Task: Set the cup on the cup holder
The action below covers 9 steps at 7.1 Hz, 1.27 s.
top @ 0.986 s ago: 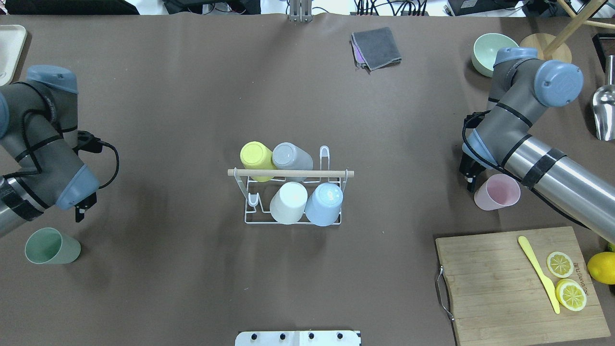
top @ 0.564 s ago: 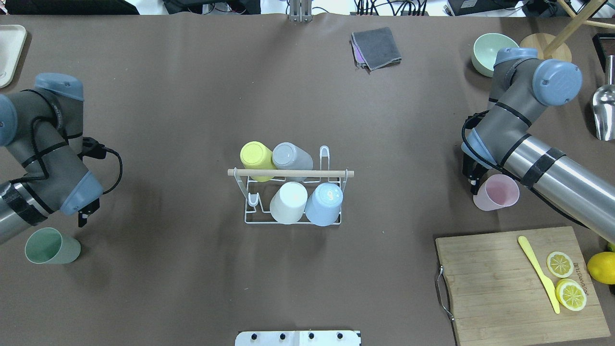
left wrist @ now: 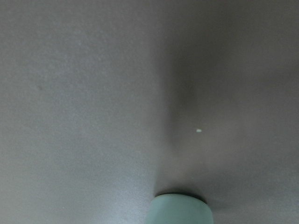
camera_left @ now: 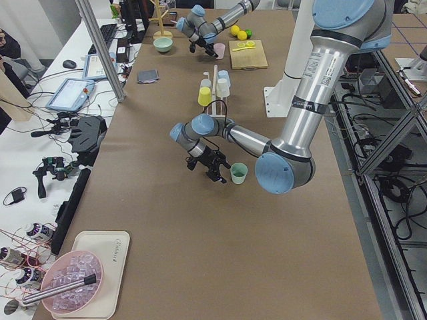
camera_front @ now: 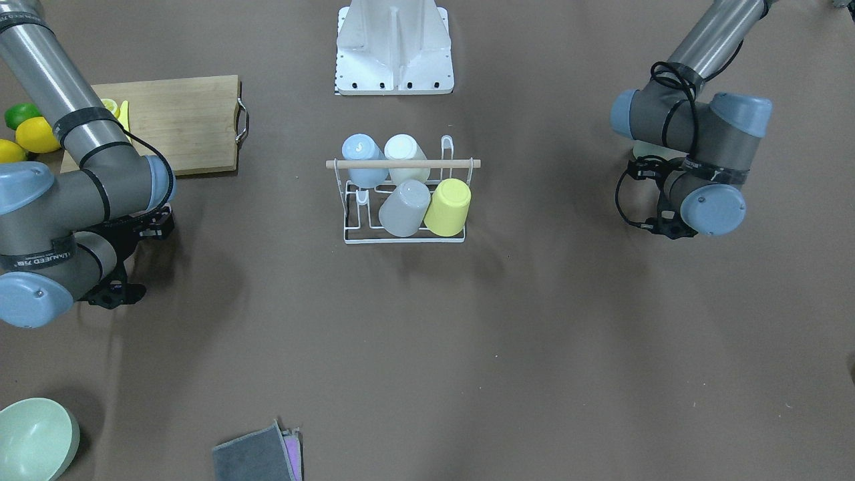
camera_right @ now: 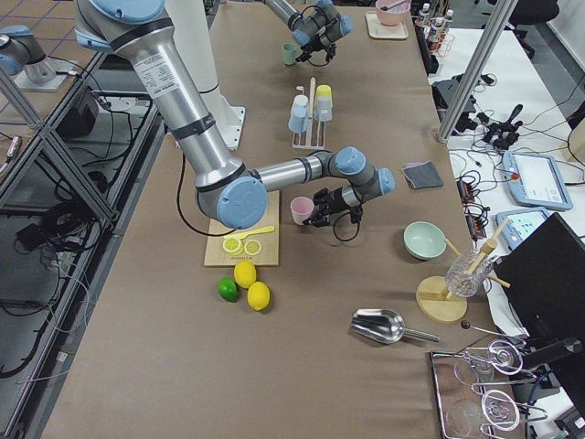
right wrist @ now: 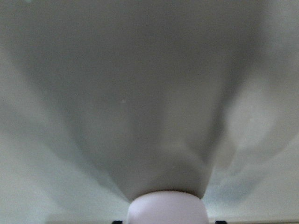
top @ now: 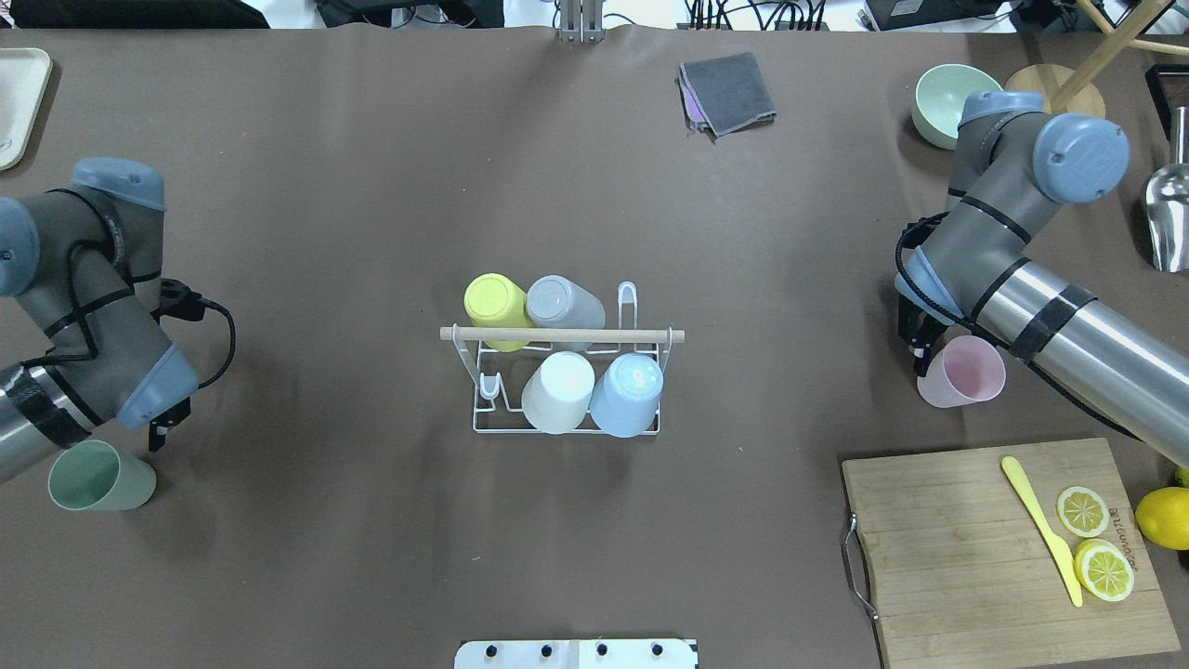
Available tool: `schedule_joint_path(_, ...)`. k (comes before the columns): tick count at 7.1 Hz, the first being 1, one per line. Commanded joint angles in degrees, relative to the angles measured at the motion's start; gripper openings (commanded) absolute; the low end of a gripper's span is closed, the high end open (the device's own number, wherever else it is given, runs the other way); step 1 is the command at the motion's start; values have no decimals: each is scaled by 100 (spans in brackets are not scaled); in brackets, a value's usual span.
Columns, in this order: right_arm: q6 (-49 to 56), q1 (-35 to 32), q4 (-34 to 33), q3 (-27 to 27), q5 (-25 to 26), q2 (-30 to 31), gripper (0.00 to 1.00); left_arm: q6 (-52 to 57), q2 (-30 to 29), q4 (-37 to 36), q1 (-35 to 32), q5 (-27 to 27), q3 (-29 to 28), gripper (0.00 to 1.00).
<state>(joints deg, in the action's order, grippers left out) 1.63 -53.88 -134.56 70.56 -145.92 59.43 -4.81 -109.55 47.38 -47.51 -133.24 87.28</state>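
— Where's the holder?

— Mid-bench, well apart from both arms. Its long axis follows the rod, which runs parallel to the bench's long edges.

— Anything on it?

— Four, all bottoms up and tilted on their prongs. A yellow cup and a grey cup sit on the side toward the far edge. A white cup and a blue cup sit on the side toward the robot's edge. Two prongs are bare, at opposite corners of the holder.

— And the loose ones?

— The green cup stands upright, mouth up, near the bench's left end, toward the robot's edge. The pink cup stands the same way toward the right end, near the far left corner of the board.

— The arms?

— The left end effector hangs just beside the green cup, on the side toward the far edge. The right end effector is right at the pink cup's wall, also on that side; I can't tell if it touches.

— Fingers apart or together?

— Apart on the left; can't tell for the right. The arms hide most of them, and the wrist cameras show only each cup's edge, blurred.
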Motion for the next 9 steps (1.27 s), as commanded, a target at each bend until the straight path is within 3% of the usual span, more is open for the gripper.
schedule_joint_path(1, 476, -481, -8, 10, 11, 25, 37, -72, 30, 8, 109, 0, -1, 98)
schedule_joint_path(2, 740, -744, -8, 97, 55, 95, 37, -81, 30, 0, 145, -44, -1, 98)
schedule_joint_path(5, 988, -1212, 62, 1237, 64, 744, 37, -82, 205, 8, 242, -132, 43, 98)
schedule_joint_path(7, 1024, -1379, 1145, 1487, -6, 1227, 35, -82, 214, 52, 373, -132, 0, 97)
schedule_joint_path(8, 1015, -1388, 1648, 1495, -41, 1438, 35, -82, 214, 35, 374, -124, -9, 75)
schedule_joint_path(9, 998, -1380, 2062, 1504, -68, 1553, 35, -73, 214, 26, 374, -132, -1, 63)
